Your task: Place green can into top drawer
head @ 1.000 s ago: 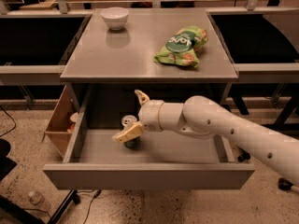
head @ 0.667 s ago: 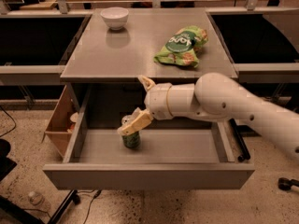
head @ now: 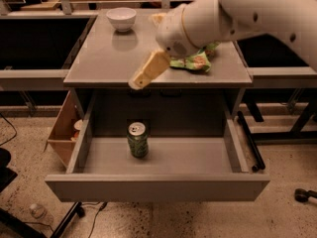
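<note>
The green can (head: 137,140) stands upright on the floor of the open top drawer (head: 158,188), left of its middle, silver top and pull tab facing up. My gripper (head: 144,52) hangs well above the can, over the front edge of the grey table (head: 109,63). It is open and empty. One cream finger (head: 148,69) points down and left; the other shows only partly behind the white wrist. Nothing touches the can.
A white bowl (head: 121,18) sits at the table's back left. A green snack bag (head: 197,61) lies at the right, partly behind my arm. A cardboard box (head: 62,133) stands left of the drawer. A plastic bottle (head: 39,213) lies on the floor.
My gripper has let go of the green can and risen out of the drawer to above the table's front edge. The can stays upright in the drawer.
</note>
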Controlling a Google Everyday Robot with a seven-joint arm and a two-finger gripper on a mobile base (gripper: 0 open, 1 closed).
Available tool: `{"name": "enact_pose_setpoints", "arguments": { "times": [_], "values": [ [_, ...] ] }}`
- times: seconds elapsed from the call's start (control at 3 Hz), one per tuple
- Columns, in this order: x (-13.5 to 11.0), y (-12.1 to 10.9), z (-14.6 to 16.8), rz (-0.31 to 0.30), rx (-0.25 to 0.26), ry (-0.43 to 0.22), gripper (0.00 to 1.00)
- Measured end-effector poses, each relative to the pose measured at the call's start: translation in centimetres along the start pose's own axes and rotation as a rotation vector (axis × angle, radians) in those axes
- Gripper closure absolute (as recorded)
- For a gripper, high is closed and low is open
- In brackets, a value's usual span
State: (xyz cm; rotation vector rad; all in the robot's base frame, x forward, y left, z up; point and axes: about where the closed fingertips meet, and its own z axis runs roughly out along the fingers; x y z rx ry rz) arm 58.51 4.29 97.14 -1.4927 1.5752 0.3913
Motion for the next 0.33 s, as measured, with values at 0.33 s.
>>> {"name": "enact_pose_setpoints", "arguments": {
  "times": [0.33],
  "values": [
    [-2.87, -1.7, -3.3, -0.022, 0.018, 0.166, 0.0]
  ]
}}
